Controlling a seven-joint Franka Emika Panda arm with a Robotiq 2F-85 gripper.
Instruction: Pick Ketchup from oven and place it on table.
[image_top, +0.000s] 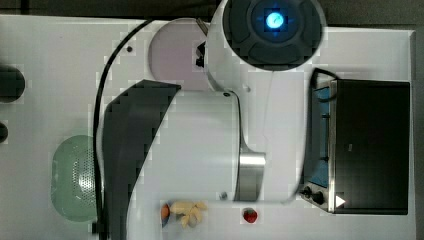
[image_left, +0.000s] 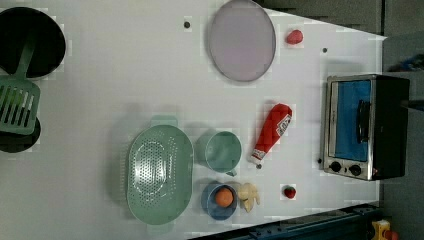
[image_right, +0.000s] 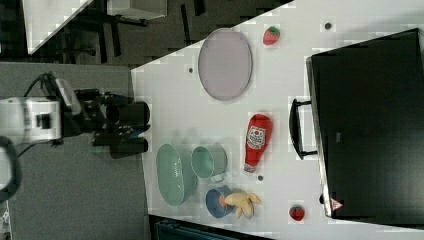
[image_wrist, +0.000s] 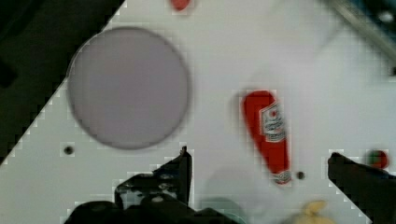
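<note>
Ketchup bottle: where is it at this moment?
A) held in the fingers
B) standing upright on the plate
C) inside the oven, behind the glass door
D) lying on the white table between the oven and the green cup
D: the ketchup bottle lies flat on the table, between the oven and the green cup, with nothing gripping it.

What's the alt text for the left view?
A red ketchup bottle lies on its side on the white table, apart from the closed oven at the left view's right. A pale round plate sits above it; a green colander and green cup lie to its left.
</note>
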